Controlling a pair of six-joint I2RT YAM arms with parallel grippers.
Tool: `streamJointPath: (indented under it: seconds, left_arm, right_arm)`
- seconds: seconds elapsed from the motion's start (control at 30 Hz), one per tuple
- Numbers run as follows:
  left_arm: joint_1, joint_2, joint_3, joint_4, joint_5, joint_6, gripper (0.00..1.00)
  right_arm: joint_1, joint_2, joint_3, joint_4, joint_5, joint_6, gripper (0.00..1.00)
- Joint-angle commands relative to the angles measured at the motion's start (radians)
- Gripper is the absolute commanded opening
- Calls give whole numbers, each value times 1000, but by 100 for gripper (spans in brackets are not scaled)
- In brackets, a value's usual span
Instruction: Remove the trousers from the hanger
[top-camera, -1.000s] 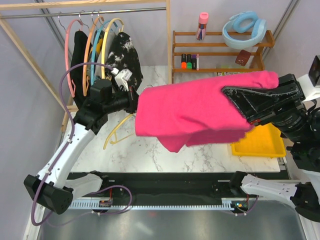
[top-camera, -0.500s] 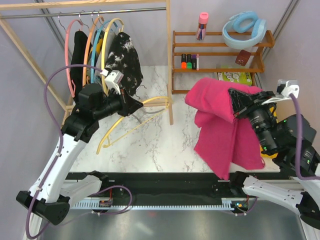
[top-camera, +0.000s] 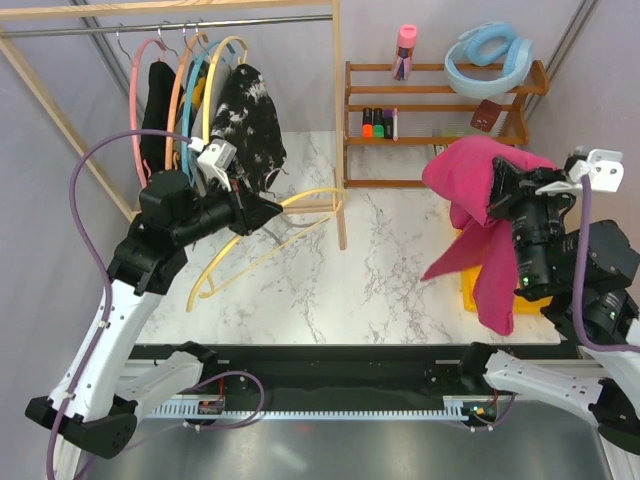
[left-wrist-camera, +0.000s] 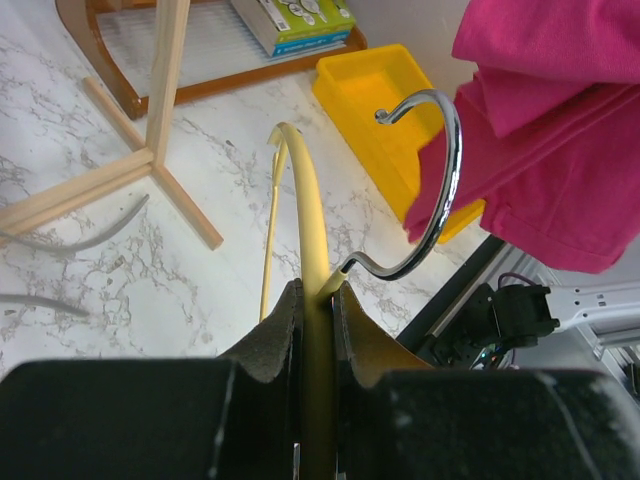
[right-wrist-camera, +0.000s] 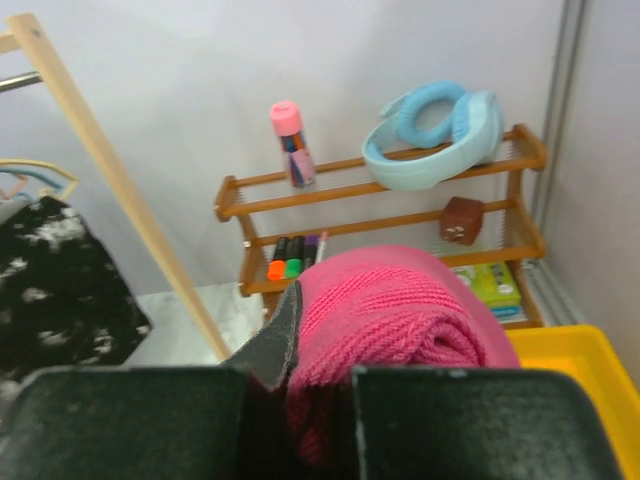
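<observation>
Separation looks done. My right tool (top-camera: 500, 192), clamped shut on the one pair of magenta trousers (top-camera: 470, 165), holds them aloft over the counter's (top-camera: 390, 290) right side. They are well apart from the single pale-yellow hanger (left-wrist-camera: 308, 200) pinched tight in my left tool (top-camera: 268, 212). Next, I judge, the trousers need lowering and releasing. On the rail (top-camera: 250, 22) I count four other hangers (top-camera: 134, 100) and two dark garments (top-camera: 245, 110).

White marble table (top-camera: 380, 280): wooden shelf (top-camera: 440, 89) back right, clothes rack post (top-camera: 339, 150) centre-back, yellow tray (left-wrist-camera: 385, 105) right edge.
</observation>
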Motion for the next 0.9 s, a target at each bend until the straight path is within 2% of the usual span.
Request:
streamJointPath:
  seconds: [0.0, 0.1, 0.33, 0.47, 0.6, 0.73, 0.83, 0.87]
  left_arm:
    - [0, -21, 63, 21, 44, 17, 2]
    - [2, -29, 74, 13, 57, 11, 2]
    - [2, -45, 92, -11, 76, 11, 2]
    - [2, -56, 104, -16, 84, 7, 2]
    - [2, -67, 110, -31, 95, 8, 2]
    - [2, -70, 113, -48, 98, 19, 2]
    - [2, -68, 120, -51, 101, 19, 2]
    - [2, -70, 120, -53, 106, 19, 2]
  right_arm:
    - [0, 83, 40, 218, 94, -195, 0]
    - [-5, 134, 37, 272, 125, -268, 0]
    - [-89, 178, 103, 294, 125, -311, 0]
    - [-135, 217, 63, 289, 143, -309, 0]
    - [-303, 200, 29, 228, 56, -195, 0]
    - [-462, 230, 77, 165, -70, -112, 0]
    - [-621, 276, 129, 130, -196, -45, 0]
    - [-673, 307, 146, 99, -292, -20, 0]
